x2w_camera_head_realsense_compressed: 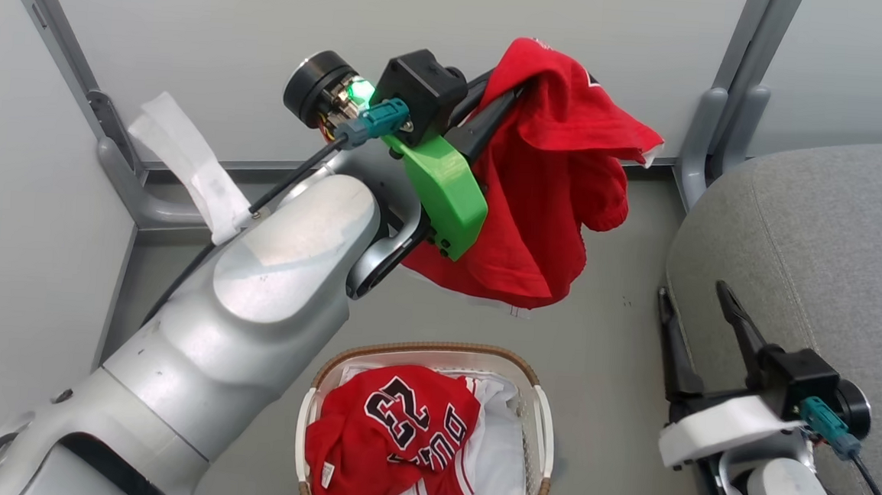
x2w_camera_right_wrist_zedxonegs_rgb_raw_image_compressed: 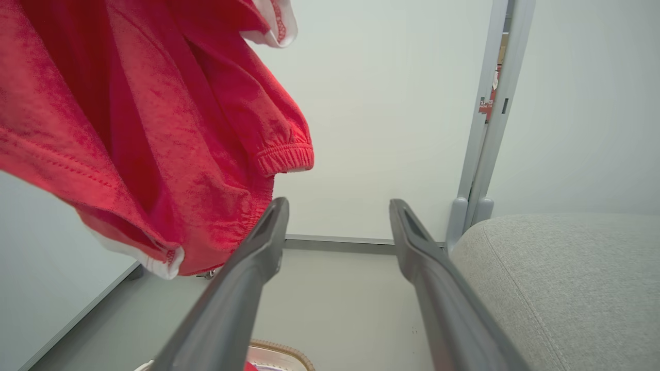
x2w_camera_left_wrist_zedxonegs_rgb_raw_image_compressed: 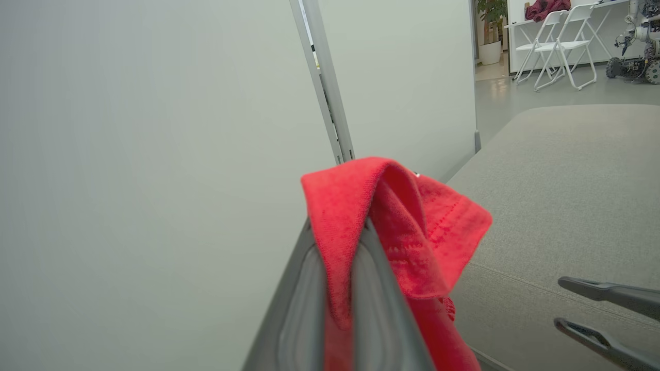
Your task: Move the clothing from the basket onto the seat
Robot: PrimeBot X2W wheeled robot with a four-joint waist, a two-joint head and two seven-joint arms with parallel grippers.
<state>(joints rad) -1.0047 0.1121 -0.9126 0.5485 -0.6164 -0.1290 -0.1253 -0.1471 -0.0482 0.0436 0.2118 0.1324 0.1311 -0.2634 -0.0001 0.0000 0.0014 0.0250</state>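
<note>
Pale grey-white partition panels close in the space, joined by grey metal posts with curved feet and a low rail along the bottom. The floor is smooth matte grey with a few small dark specks. In the left wrist view, past the panels' end, a brighter room opens, with a glossy floor, two white folding chairs, a white table and a potted plant. The light is soft and even.

White-trimmed red garment; red jersey bearing black, white-edged 23; white perforated basket with brown woven rim; grey woven seat; green wrist cover.
</note>
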